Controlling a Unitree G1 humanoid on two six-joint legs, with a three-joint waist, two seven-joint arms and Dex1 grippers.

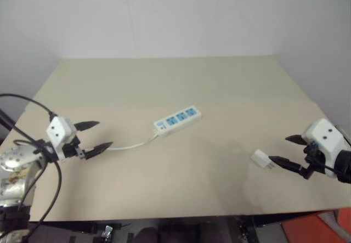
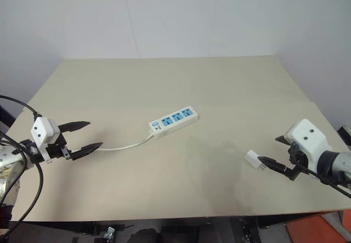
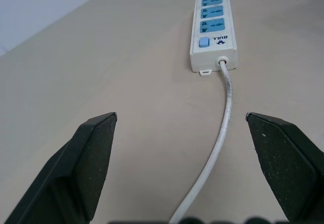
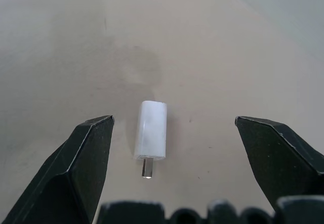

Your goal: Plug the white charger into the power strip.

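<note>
A broad beige surface point(image 2: 219, 89) runs back to plain white walls point(image 2: 175, 12). The power strip point(image 2: 173, 122) lies mid-surface, its cord point(image 2: 123, 146) trailing toward the wide-open left claw point(image 2: 83, 137). The white charger point(image 2: 254, 159) lies flat near the right edge, just before the right claw point(image 2: 273, 152), also spread open and empty.
</note>
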